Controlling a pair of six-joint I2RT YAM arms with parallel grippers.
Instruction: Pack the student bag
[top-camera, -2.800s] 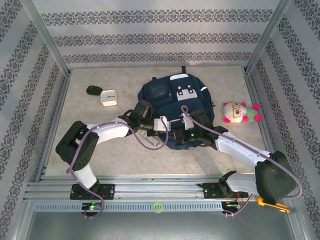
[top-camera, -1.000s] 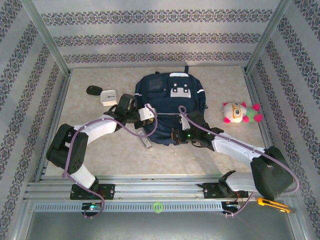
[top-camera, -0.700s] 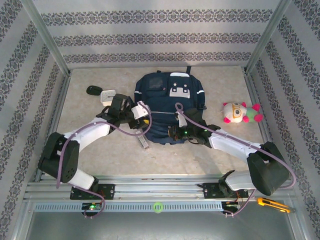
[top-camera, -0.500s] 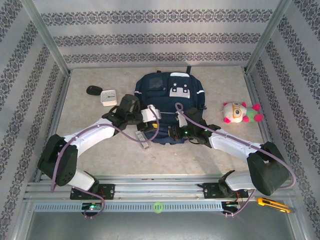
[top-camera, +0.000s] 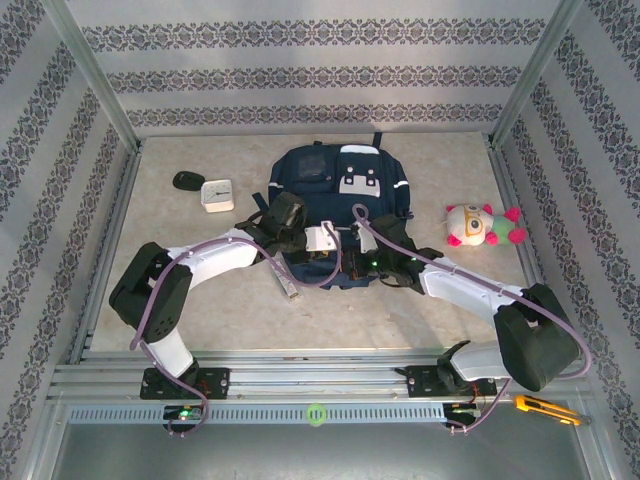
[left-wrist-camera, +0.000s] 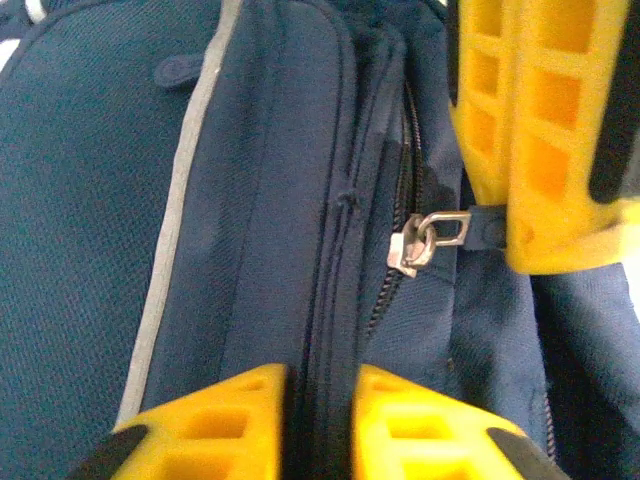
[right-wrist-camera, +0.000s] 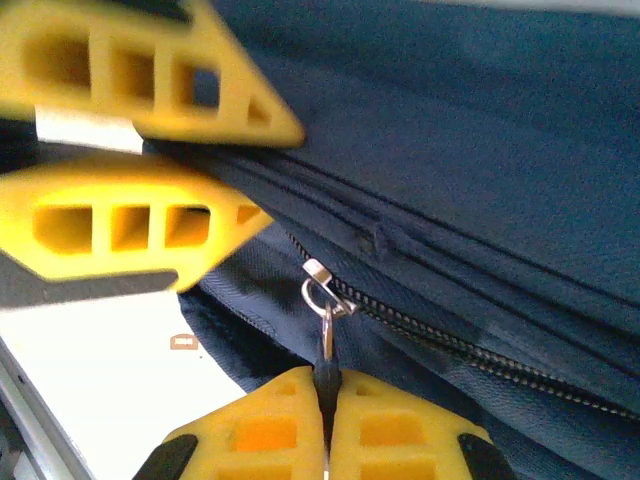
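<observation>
Centrally, the pale marbled surface (top-camera: 200, 300) carries the student bag (top-camera: 340, 185), a large dark navy fabric backpack with grey-white trim stripes and a pale grey buckle patch. It lies flat at mid-surface with its front pockets upward and its near edge between the two arms. Judged from its creased, sagging panels, the bag is soft and limp rather than stiff, probably light if little is inside, and not fragile. Its woven cloth looks grippy, but it would likely fold and slide if pulled from one point only, so a counter-hold is advisable. A pink-and-white plush toy (top-camera: 484, 225) lies well apart to the right, and a small white square box (top-camera: 217, 193) lies to the left. The yellow ribbed left fingers (left-wrist-camera: 270, 405) stand nearly together, pinching a raised seam ridge of the bag's fabric beside the zip track. The yellow right fingers (right-wrist-camera: 350, 415) are pressed together on the tab of the small silver metal zip pull (right-wrist-camera: 322, 285), the soundest hold for opening the compartment. Being thin and smooth, the pull could slip out under a skewed tug, so the draw should follow the line of the teeth.
</observation>
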